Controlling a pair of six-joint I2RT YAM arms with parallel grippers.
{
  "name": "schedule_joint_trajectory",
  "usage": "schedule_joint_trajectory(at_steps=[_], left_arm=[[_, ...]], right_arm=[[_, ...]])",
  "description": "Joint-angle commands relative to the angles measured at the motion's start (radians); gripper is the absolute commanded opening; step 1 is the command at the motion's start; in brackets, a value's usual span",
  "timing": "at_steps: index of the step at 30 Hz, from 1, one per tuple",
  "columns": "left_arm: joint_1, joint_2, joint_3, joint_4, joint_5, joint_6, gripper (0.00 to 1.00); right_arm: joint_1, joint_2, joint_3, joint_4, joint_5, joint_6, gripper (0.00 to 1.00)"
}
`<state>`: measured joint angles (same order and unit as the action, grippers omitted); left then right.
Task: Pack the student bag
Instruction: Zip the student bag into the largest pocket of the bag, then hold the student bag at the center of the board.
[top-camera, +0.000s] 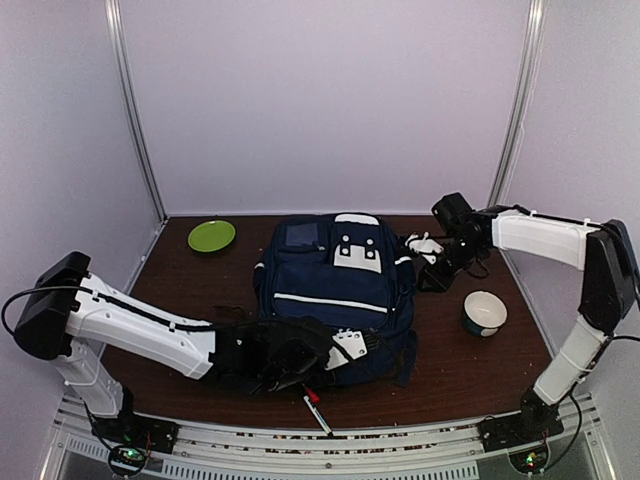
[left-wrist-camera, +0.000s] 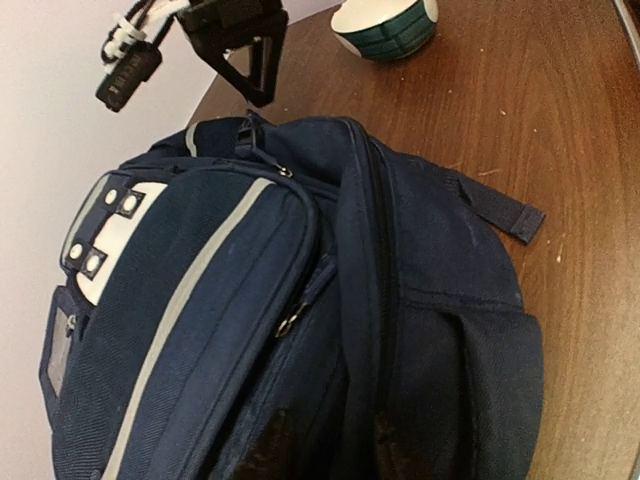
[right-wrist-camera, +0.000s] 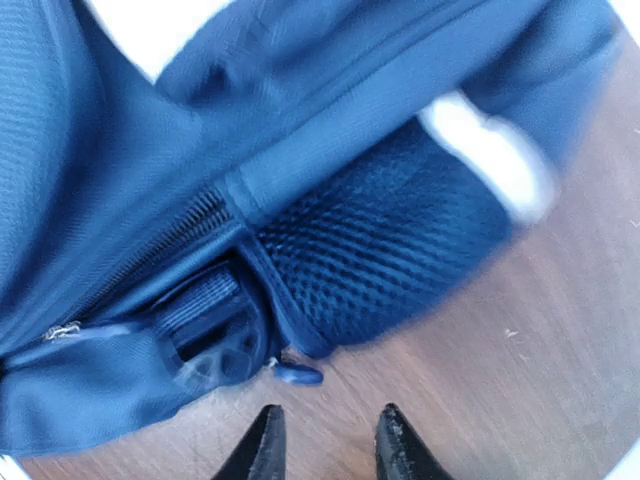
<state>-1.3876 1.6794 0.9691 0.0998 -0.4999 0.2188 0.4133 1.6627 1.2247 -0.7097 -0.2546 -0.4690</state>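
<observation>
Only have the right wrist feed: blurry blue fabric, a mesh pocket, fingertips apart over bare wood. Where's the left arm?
Observer: The left gripper is down at the near end of the student bag, fingertips against the fabric beside the zip.
Operator: Anything loose near it?
Observer: A pen with a red end lies on the table just in front of the bag, by the near edge.
Operator: Anything on my side?
Observer: A white bowl with a dark band stands to the right of the bag, clear of it.
</observation>
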Motion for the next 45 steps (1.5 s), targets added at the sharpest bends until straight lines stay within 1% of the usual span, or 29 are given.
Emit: schedule_joint_trajectory(at_steps=[1, 4, 7, 10, 14, 16, 19, 21, 23, 28, 29, 31, 33, 35, 36, 37, 40, 42, 45], left_arm=[[0.004, -0.119, -0.032, -0.014, -0.057, -0.06, 0.39], [0.004, -0.201, -0.083, -0.016, -0.062, -0.09, 0.48], [0.004, -0.266, -0.122, -0.024, -0.066, -0.133, 0.52], [0.005, -0.303, -0.151, -0.033, -0.086, -0.189, 0.52], [0.006, -0.345, -0.212, -0.004, -0.111, -0.3, 0.53], [0.007, -0.371, -0.253, 0.022, -0.132, -0.37, 0.55], [0.02, -0.41, -0.315, 0.053, -0.174, -0.509, 0.62], [0.041, -0.433, -0.349, 0.064, -0.159, -0.581, 0.63], [0.051, -0.449, -0.375, 0.077, -0.142, -0.61, 0.63], [0.052, -0.446, -0.379, 0.075, -0.153, -0.624, 0.63], [0.052, -0.442, -0.376, 0.073, -0.153, -0.621, 0.63], [0.052, -0.429, -0.371, 0.072, -0.153, -0.617, 0.63], [0.052, -0.419, -0.361, 0.063, -0.152, -0.61, 0.63], [0.052, -0.411, -0.351, 0.057, -0.151, -0.602, 0.62], [0.052, -0.41, -0.347, 0.058, -0.149, -0.6, 0.62], [0.052, -0.41, -0.348, 0.068, -0.143, -0.595, 0.62], [0.052, -0.408, -0.345, 0.127, -0.118, -0.593, 0.63], [0.051, -0.405, -0.335, 0.18, -0.089, -0.586, 0.63], [0.039, -0.401, -0.341, 0.293, -0.068, -0.57, 0.61]], right_arm=[[-0.002, -0.196, -0.01, 0.002, 0.004, -0.055, 0.39], [0.07, -0.297, -0.035, -0.022, -0.026, -0.121, 0.42], [0.192, -0.352, -0.052, -0.021, -0.012, -0.149, 0.41], [0.304, -0.352, -0.057, -0.01, -0.001, -0.164, 0.39], [0.424, -0.295, -0.086, 0.033, 0.117, -0.208, 0.41], [0.457, -0.262, -0.102, 0.055, 0.166, -0.235, 0.42], [0.489, -0.234, -0.14, 0.108, 0.214, -0.276, 0.46], [0.518, -0.222, -0.175, 0.158, 0.258, -0.314, 0.5], [0.538, -0.202, -0.198, 0.205, 0.301, -0.334, 0.52], [0.56, -0.152, -0.228, 0.332, 0.4, -0.334, 0.51], [0.564, -0.146, -0.243, 0.371, 0.419, -0.363, 0.5], [0.57, -0.132, -0.252, 0.426, 0.454, -0.37, 0.41], [0.571, -0.14, -0.244, 0.441, 0.462, -0.36, 0.27], [0.571, -0.175, -0.235, 0.428, 0.432, -0.349, 0.09], [0.571, -0.2, -0.232, 0.413, 0.409, -0.349, 0.03], [0.57, -0.225, -0.226, 0.392, 0.38, -0.349, 0.0], [0.568, -0.279, -0.198, 0.312, 0.278, -0.291, 0.0], [0.564, -0.283, -0.168, 0.242, 0.212, -0.246, 0.0], [0.555, -0.268, -0.129, 0.182, 0.107, -0.188, 0.0]])
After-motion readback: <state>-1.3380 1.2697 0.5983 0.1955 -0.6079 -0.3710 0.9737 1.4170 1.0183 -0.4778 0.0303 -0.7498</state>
